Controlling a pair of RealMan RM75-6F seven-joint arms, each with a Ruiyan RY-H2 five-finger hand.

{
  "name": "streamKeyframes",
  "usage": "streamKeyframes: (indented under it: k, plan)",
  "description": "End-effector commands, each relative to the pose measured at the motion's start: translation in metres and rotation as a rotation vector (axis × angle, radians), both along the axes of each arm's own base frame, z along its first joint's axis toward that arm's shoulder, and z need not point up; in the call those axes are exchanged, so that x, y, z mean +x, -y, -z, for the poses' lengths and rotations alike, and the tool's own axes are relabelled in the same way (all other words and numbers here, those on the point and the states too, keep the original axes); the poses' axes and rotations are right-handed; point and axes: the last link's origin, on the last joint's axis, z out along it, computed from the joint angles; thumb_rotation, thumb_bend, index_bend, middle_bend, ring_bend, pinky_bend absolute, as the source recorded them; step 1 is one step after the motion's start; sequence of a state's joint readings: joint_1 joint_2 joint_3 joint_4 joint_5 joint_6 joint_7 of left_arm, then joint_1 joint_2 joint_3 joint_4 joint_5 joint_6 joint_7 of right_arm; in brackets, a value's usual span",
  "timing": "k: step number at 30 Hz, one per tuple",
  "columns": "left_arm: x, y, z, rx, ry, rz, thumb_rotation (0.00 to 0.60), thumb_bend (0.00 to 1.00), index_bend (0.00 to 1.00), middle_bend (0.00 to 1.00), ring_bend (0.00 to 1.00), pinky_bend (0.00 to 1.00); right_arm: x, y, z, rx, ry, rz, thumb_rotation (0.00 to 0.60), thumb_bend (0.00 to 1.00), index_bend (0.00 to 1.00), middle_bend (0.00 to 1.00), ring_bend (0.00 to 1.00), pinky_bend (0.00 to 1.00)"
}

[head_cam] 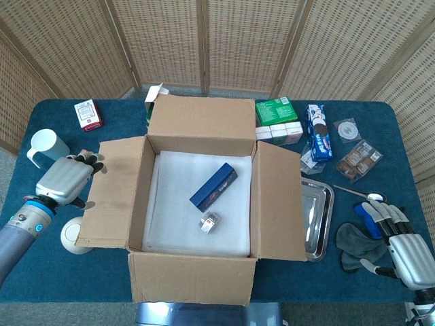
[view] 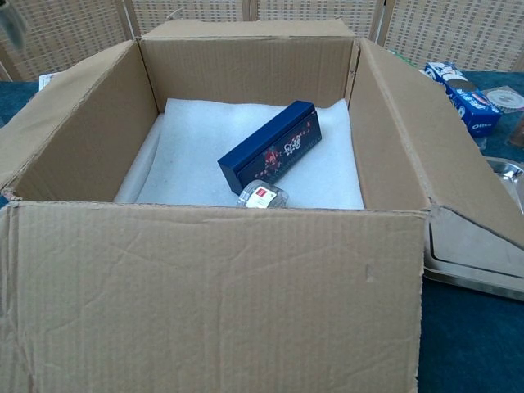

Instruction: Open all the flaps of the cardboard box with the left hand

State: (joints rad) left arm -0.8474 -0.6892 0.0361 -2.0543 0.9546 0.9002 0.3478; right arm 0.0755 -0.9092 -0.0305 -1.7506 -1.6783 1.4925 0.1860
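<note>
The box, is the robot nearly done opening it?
Nearly. The cardboard box shows its inside, with the left flap and right flap spread outward. The left hand sits just off the left flap's edge, holding nothing. The front flap is folded outward and down too.

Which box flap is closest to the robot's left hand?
The left side flap, folded outward over the table. The left hand sits at its outer edge; the other flaps lie farther away.

Matt corrugated cardboard box [head_cam: 197, 278], white foam liner [head_cam: 177, 204], shiny metal tray [head_cam: 317, 210]
</note>
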Motion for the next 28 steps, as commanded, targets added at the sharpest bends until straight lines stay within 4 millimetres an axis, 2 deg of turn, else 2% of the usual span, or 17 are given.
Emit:
streamKeyframes:
  k: [1, 4, 7, 18, 21, 28]
  plan:
    - [-0.029, 0.012, -0.014, 0.093, 0.082, 0.023, 0.6, 0.26, 0.01, 0.0, 0.0, 0.06, 0.0, 0.0, 0.0, -0.007, 0.0, -0.005, 0.6, 0.02, 0.0, 0.0, 0.0, 0.0]
    - [-0.048, 0.023, -0.023, 0.138, 0.119, 0.024, 0.6, 0.25, 0.0, 0.0, 0.0, 0.01, 0.0, 0.0, -0.001, -0.013, -0.005, -0.01, 0.6, 0.0, 0.0, 0.0, 0.0, 0.0]
    - [-0.077, 0.045, -0.03, 0.193, 0.154, 0.002, 0.6, 0.24, 0.0, 0.0, 0.0, 0.0, -0.001, 0.001, 0.0, -0.019, -0.018, -0.01, 0.6, 0.0, 0.0, 0.0, 0.0, 0.0]
    - [-0.132, 0.108, -0.024, 0.347, 0.312, 0.004, 0.6, 0.24, 0.0, 0.0, 0.0, 0.0, -0.003, 0.003, -0.001, -0.057, -0.038, -0.006, 0.6, 0.0, 0.0, 0.0, 0.0, 0.0]
    - [-0.141, 0.121, -0.02, 0.394, 0.33, -0.008, 0.6, 0.24, 0.0, 0.0, 0.0, 0.0, -0.004, 0.004, 0.0, -0.06, -0.048, -0.001, 0.6, 0.0, 0.0, 0.0, 0.0, 0.0]
    - [-0.144, 0.143, -0.006, 0.43, 0.403, -0.011, 0.6, 0.24, 0.0, 0.0, 0.0, 0.03, -0.005, 0.005, 0.001, -0.07, -0.064, 0.012, 0.6, 0.0, 0.0, 0.0, 0.0, 0.0]
